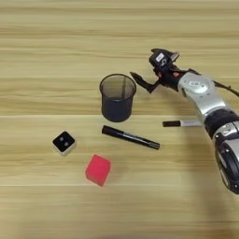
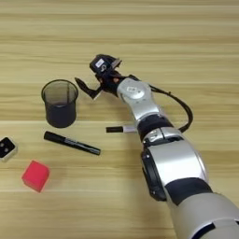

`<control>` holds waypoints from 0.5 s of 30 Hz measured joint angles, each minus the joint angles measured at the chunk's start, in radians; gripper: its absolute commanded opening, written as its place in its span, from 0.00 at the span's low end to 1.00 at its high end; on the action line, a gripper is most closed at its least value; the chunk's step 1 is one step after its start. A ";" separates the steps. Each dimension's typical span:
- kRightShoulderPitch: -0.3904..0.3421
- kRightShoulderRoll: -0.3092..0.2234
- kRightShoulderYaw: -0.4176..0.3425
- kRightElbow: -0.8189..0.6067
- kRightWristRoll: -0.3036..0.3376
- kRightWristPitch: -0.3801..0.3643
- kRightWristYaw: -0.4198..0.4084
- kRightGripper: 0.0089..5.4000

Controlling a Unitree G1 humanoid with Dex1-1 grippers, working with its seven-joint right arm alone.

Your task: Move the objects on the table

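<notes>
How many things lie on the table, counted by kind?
Cups: 1, black mesh cup
Markers: 2, black marker and white marker
Cubes: 2, white cube and red cube
Total: 5

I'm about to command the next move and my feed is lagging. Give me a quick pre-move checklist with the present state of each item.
1. Claw free of any load: ok, nothing between its fingers.
2. Claw clear of the black mesh cup: ok, it is just right of the rim, with a small gap.
3. Cup upright: ok, open mouth up.
4. Black marker reachable: ok, lying flat in front of the cup.
5. White marker with black cap unobstructed: not ok, the forearm partly covers it.
6. Red cube and white cube apart from other things: ok.
</notes>
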 measured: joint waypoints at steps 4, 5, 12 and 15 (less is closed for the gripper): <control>0.013 0.014 0.016 -0.012 -0.008 -0.021 0.013 1.00; 0.017 0.017 0.019 -0.016 -0.009 -0.022 0.019 1.00; 0.038 0.023 0.034 -0.055 -0.009 -0.041 0.047 1.00; 0.047 0.026 0.040 -0.076 -0.009 -0.042 0.058 1.00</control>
